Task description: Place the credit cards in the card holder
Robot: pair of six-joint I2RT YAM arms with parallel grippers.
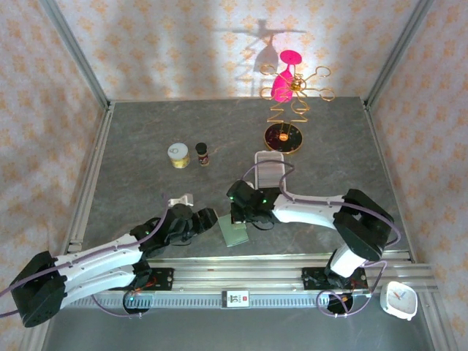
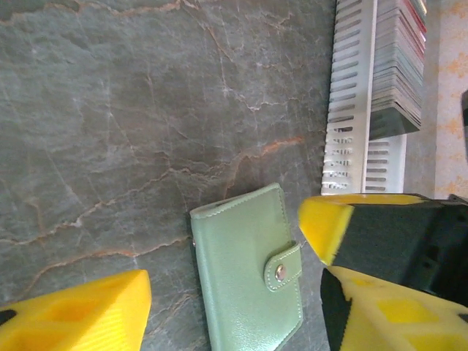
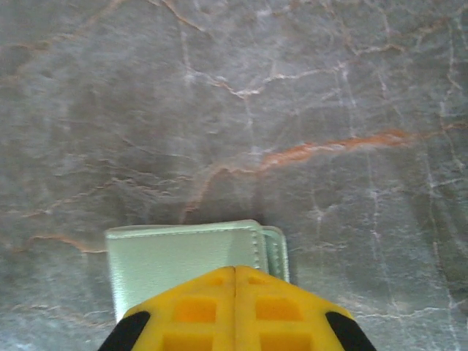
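From the top, I see one green wallet [image 1: 234,234] lying flat and shut on the grey, stone-look table [image 1: 131,146], near the front edge. My left gripper [image 1: 210,219] is just left of it. My right gripper [image 1: 239,218] is over its far end. Behind them sits one white tray [image 1: 269,170]. Farther back are two small jars, a yellow jar [image 1: 178,155] and a dark jar [image 1: 202,153]. Their labels are too small for me to read. There is also one gold wire stand [image 1: 284,135] with a pink thing on it.

From the left wrist, the wallet looks smooth and soft, with stitches along its edge. It has one round-ended tab and one shiny round snap [image 2: 280,272]. My left fingers [image 2: 73,318] are blocky yellow plastic. They stand wide apart with the wallet between them, and they hold nothing. The right gripper's yellow tip sits by the tab, but I cannot tell if it touches. The tray has rows of slots. It holds one tight stack of cards [image 2: 398,66] standing on edge, mostly grey with some red at the far end. There are too many to count.

From the right wrist, my two right fingers [image 3: 190,307] are pressed together with just a thin line between them. They hang over the wallet's far end. I cannot tell if they pinch anything.
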